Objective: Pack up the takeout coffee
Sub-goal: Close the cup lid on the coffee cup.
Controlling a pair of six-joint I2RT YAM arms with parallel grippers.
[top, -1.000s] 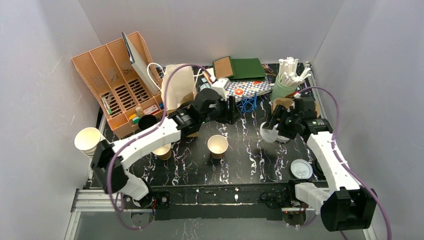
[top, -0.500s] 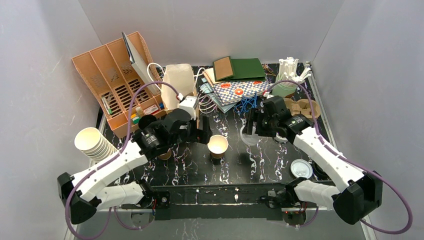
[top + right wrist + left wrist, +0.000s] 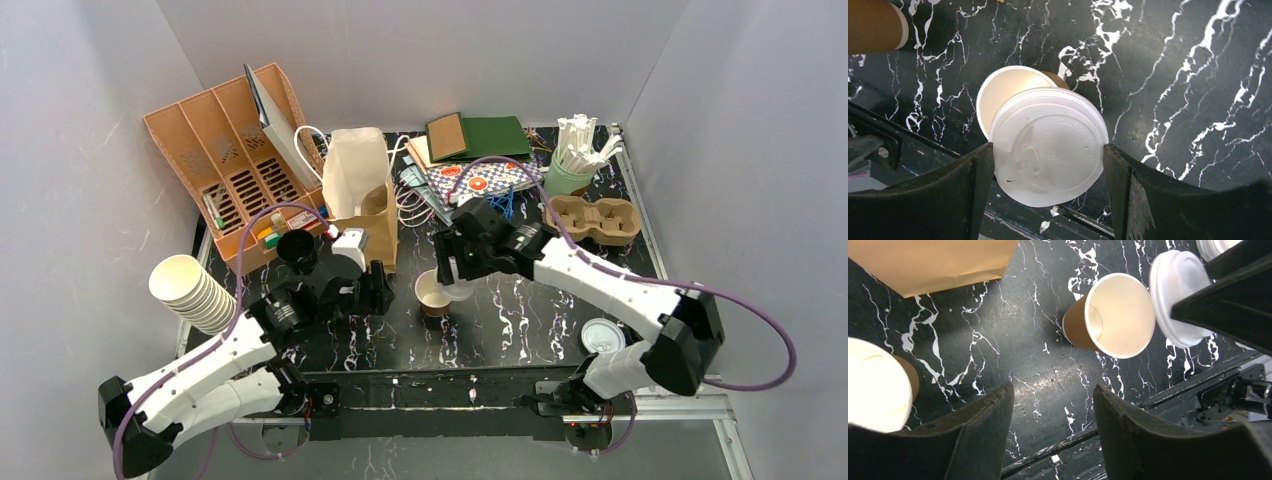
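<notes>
Over the last second I swing my right gripper (image 3: 1048, 162) in from the right side of the tabletop (image 3: 520, 310); it now grips a white lid (image 3: 1048, 145) just above the open cup (image 3: 432, 293), which stands mid-table toward the near edge. The lid covers only part of the rim (not seated yet, by my reading). My left gripper (image 3: 1053, 400) has backed off from the paper bag (image 3: 375, 215) toward the near left, jaws apart on nothing, so capping looks like the step in hand, with a second cup (image 3: 873, 385) waiting.

Right gripper (image 3: 1048, 167), lid (image 3: 1048, 145) clamped, swung from far right by the cup carrier (image 3: 592, 220) to centre; lid now overlaps the open cup (image 3: 430, 297). Left gripper (image 3: 1050, 407) pulled back from far centre to near left of that cup, jaws apart.
</notes>
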